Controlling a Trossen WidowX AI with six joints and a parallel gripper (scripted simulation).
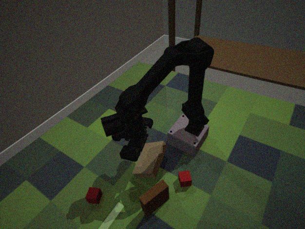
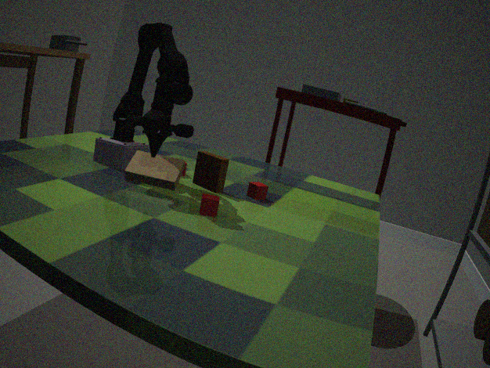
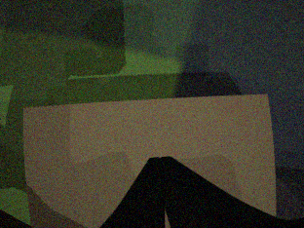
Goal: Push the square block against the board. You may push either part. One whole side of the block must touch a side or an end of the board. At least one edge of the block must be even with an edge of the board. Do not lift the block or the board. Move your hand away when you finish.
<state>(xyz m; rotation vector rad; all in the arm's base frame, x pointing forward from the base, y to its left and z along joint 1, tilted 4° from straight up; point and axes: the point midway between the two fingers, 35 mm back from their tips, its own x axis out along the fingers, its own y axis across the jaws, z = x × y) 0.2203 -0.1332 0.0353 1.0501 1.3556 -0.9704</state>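
The light wood board [image 1: 149, 157] [image 2: 152, 169] [image 3: 171, 127] is tilted, its broad face slanting upward. The square block [image 1: 155, 197] [image 2: 210, 172] is dark brown and stands upright on the table, with a gap between it and the board. My gripper [image 2: 153, 155] [image 3: 160, 167] is shut and empty. Its tips point down over the board's broad face; contact is too dark to judge. In the top view the tips are partly hidden by the fingers' own dark shape. The board's underside and resting edge are partly hidden in shadow.
A red cube [image 1: 184, 178] [image 2: 209, 205] lies on the near side of the block in the exterior view. Another red cube [image 1: 93, 195] [image 2: 184, 168] is on the far side, and a third red cube [image 2: 257, 191] is to the right. A pale strip [image 1: 112, 215] lies near the block.
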